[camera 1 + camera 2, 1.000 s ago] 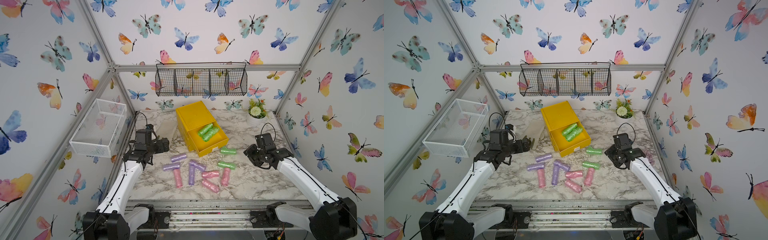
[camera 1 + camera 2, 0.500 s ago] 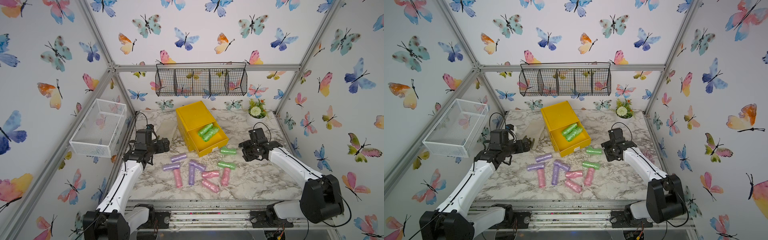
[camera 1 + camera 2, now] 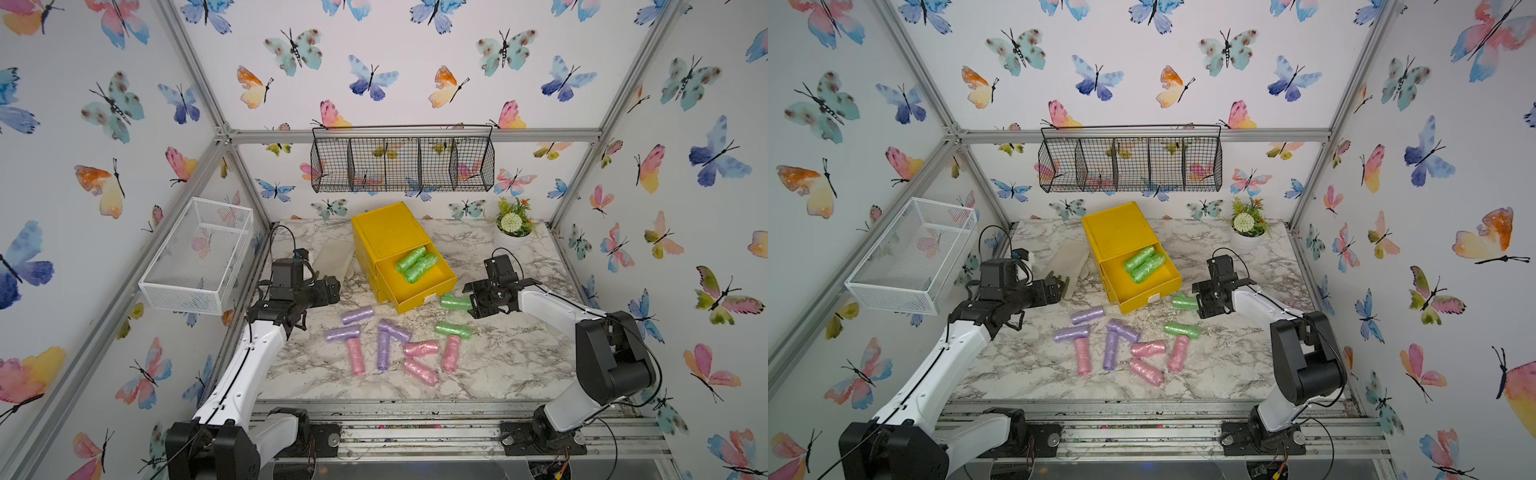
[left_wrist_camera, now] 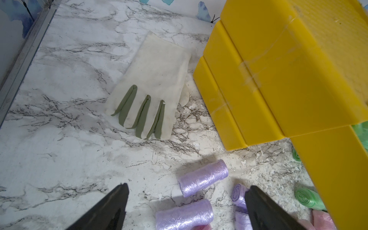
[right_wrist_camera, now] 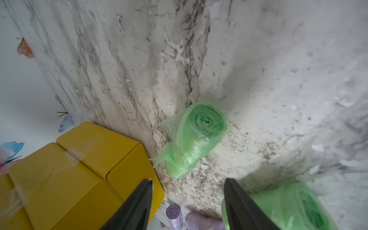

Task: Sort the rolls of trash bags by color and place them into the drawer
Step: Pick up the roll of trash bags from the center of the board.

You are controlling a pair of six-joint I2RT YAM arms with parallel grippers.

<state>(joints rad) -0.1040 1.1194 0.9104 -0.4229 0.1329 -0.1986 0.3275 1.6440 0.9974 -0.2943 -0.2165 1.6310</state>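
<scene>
The yellow drawer (image 3: 419,286) stands pulled open out of its yellow cabinet (image 3: 384,232), with green rolls of trash bags (image 3: 415,264) lying inside. On the marble lie two green rolls (image 3: 455,302) (image 3: 453,330), several lilac rolls (image 3: 356,315) and several pink rolls (image 3: 420,348). My right gripper (image 3: 471,301) is open just right of the nearer green roll (image 5: 196,137), nothing between its fingers. My left gripper (image 3: 332,286) hangs wide open and empty over the lilac rolls (image 4: 203,177), left of the cabinet.
A cream glove (image 4: 153,85) with green fingers lies flat left of the cabinet. A white wire basket (image 3: 199,255) hangs on the left wall and a black wire basket (image 3: 403,166) on the back wall. A potted plant (image 3: 513,224) stands at the back right.
My right arm has swung in toward the drawer front and the green roll beside it, and its jaws have widened. The left arm has not moved.
</scene>
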